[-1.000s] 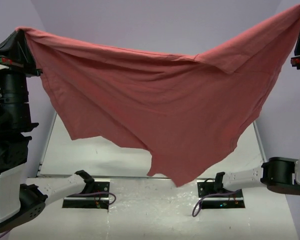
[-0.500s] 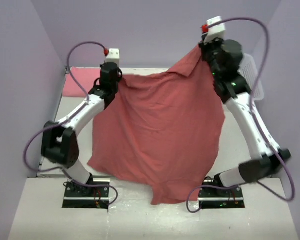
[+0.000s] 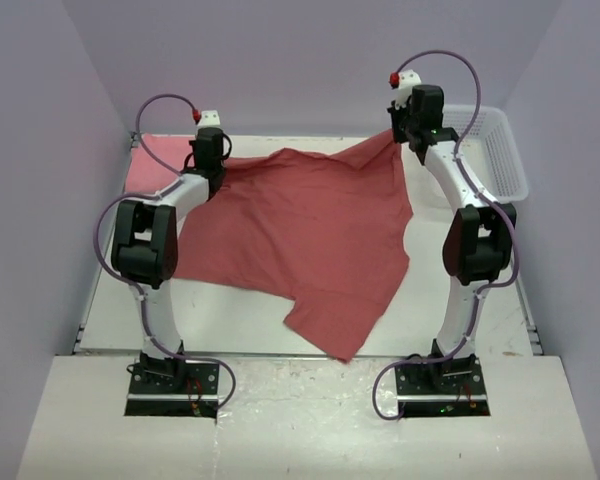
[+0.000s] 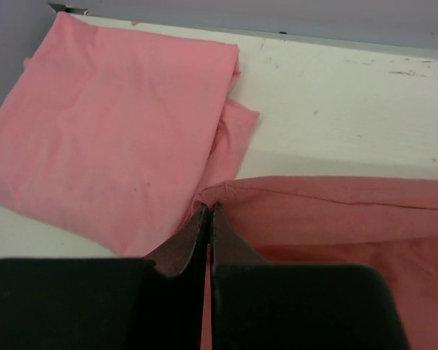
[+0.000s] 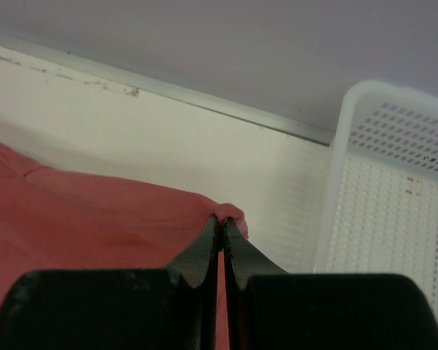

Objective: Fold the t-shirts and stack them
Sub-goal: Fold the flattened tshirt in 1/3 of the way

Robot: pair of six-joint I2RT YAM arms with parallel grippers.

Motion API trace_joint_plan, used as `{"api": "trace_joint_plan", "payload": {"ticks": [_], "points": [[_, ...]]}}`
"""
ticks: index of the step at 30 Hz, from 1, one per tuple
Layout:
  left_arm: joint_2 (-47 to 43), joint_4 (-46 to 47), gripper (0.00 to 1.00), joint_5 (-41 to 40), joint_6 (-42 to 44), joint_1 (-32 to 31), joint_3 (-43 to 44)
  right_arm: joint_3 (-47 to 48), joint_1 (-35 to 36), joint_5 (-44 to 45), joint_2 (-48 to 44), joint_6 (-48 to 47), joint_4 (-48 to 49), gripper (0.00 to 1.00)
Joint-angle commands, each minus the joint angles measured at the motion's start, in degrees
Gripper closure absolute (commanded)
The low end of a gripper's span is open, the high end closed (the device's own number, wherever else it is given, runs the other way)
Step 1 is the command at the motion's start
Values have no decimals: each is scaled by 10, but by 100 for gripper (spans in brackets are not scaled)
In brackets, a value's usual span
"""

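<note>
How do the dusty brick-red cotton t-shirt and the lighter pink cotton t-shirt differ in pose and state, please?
The dusty brick-red t-shirt lies spread and rumpled across the table; the lighter pink t-shirt sits folded in the far-left corner. The left gripper and right gripper pinch the brick-red t-shirt's far edge; nothing holds the pink t-shirt. Both are soft cloth.

From above you get most of the lighter pink folded cotton t-shirt; the left arm covers the rest, and the left wrist view cuts off its left side. The dusty brick-red cotton t-shirt has its pinched corners lost between the closed fingers of the left gripper and right gripper. The white plastic lattice basket runs off the right wrist view's right edge
</note>
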Motion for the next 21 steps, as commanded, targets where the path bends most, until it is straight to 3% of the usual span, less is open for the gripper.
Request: {"api": "trace_joint_plan", "payload": {"ticks": [1,8,21], "points": [[17,44,100,15,5,0,24,71,-5,-40,15,9,10,100],[40,42,100,17,10,19,49,131,-12,-63,63,12,-24,100],[-48,56,100,1,23,21,-24,-16,-7,-5,-53,73,-31,100]]}}
